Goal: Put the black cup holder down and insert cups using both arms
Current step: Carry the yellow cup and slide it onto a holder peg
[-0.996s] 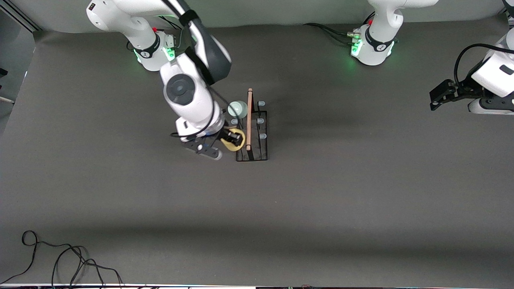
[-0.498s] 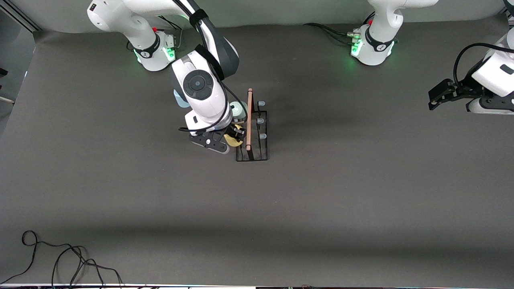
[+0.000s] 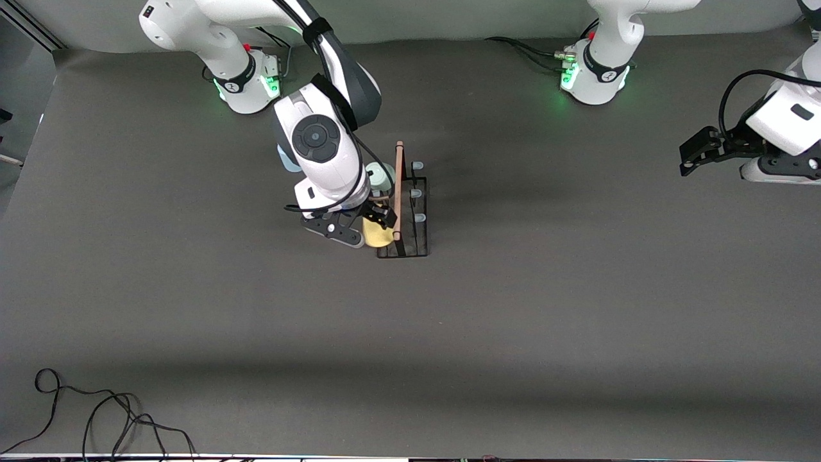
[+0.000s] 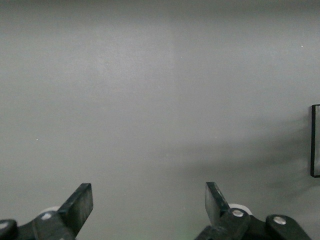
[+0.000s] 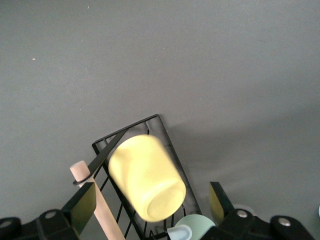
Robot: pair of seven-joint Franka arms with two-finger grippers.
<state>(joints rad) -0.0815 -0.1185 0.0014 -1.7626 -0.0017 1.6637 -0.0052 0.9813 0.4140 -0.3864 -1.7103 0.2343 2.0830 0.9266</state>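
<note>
The black cup holder stands mid-table, its wooden rod running along the top. The yellow cup lies bottom up and tilted on the rack's nearer end, on the right arm's side of the rod. My right gripper hangs open just above it. In the right wrist view the yellow cup looks blurred between the spread fingers, apart from both. The grey-green cup sits upturned farther along the rack. The light blue cup peeks out under the right arm. My left gripper waits open above the left arm's end of the table.
Three pale-tipped pegs on the rack's side toward the left arm carry nothing. A black cable lies coiled at the near corner on the right arm's end. The grey mat covers the table.
The right gripper has opened and let go of the yellow cup, which has dropped bottom up onto the rack's nearer end. The left gripper has drifted slightly.
</note>
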